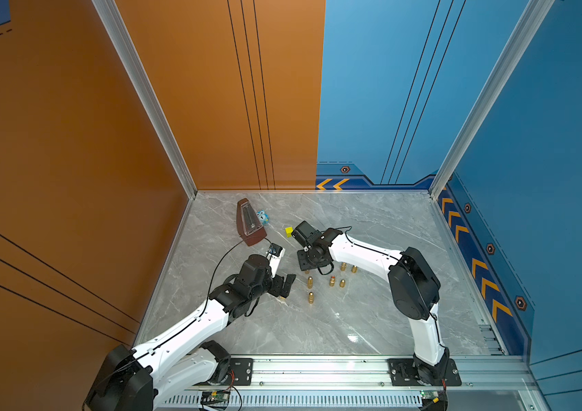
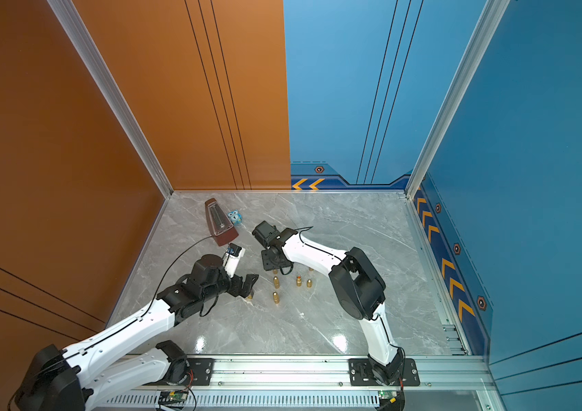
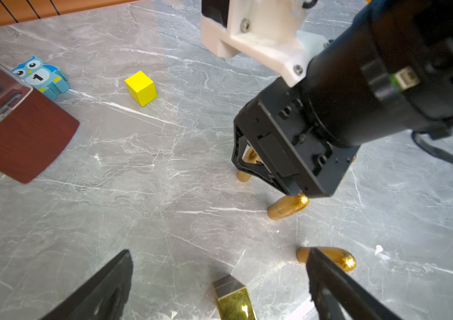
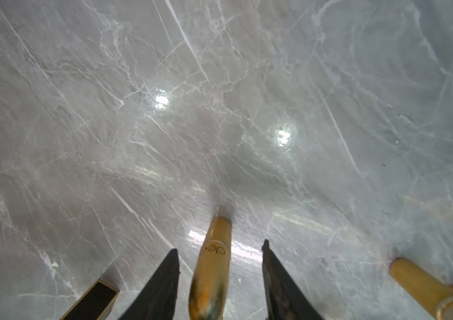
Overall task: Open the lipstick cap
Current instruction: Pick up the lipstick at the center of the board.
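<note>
Right gripper [image 4: 219,245]: your fingers stand spread on either side of a gold lipstick [image 4: 214,263]. A strip of bench shows on both sides, and neither finger touches it.
Gold lipstick: it stands upright on the bench [image 1: 353,320], its rounded cap end toward your right wrist camera and script lettering on its body. In both top views the right wrist covers that spot, so you cannot tell which of the gold ones it is.
Left gripper [image 3: 218,250]: spread wide, holding nothing, low over the bench and well clear of the gold lipstick.
Square gold piece [image 3: 233,299]: it sits on the bench in the gap between your left fingers. You cannot see it touching either one.
Other lipsticks: more gold ones stand near by. A front lipstick [image 1: 311,297] is nearest the rail, and a red-topped lipstick [image 1: 332,281] stands just beside a capped one.
Arms: both reach in toward the middle of the bench, with the two grippers near each other but apart.
Metronome [image 1: 249,224]: brown, toward the far left corner, beyond your left gripper.
Owl block [image 3: 41,77]: blue, just beside the metronome.
Yellow cube [image 3: 141,88]: alone on the bench, just beside the right wrist in a top view.
</note>
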Available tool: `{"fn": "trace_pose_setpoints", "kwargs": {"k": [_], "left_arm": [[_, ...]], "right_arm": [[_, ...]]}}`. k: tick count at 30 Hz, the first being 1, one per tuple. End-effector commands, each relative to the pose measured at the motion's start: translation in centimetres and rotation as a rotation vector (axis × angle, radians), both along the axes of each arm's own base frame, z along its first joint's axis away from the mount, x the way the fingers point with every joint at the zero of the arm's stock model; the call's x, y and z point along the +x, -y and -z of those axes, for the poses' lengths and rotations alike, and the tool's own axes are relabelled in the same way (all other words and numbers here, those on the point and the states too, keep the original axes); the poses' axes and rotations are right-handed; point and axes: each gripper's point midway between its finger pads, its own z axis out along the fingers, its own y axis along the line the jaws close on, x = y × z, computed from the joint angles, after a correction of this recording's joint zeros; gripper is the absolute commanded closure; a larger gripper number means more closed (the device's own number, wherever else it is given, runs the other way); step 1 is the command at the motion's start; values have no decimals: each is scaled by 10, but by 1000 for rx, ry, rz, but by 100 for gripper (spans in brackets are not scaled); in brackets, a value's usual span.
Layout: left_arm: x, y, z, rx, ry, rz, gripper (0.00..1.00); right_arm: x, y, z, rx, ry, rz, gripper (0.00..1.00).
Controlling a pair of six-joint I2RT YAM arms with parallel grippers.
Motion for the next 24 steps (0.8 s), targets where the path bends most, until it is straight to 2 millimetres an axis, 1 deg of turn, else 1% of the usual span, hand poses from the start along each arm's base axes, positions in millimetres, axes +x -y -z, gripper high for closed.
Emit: {"fn": "trace_pose_setpoints", "kwargs": {"k": [1, 7, 8, 14, 17, 20, 24], "left_arm": [[2, -5, 3, -5, -5, -29, 1], [3, -5, 4, -12, -4, -32, 1], [3, -4, 4, -16, -3, -30, 1], [5, -3, 6, -18, -11, -28, 1], [6, -3, 7, -19, -15, -28, 1], [6, -3, 6, -20, -12, -29, 1], [6, -3, 5, -22, -9, -31, 1]], "right_arm": [[-1, 3, 12, -43, -31, 5, 54], [2, 6, 22, -82, -35, 7, 61], [2, 7, 24, -88, -34, 10, 63], [4, 4, 30, -90, -45, 7, 71], [5, 2, 31, -88, -46, 3, 76], [5, 1, 32, -86, -51, -2, 79], [5, 2, 25, -83, -38, -9, 83]]}}
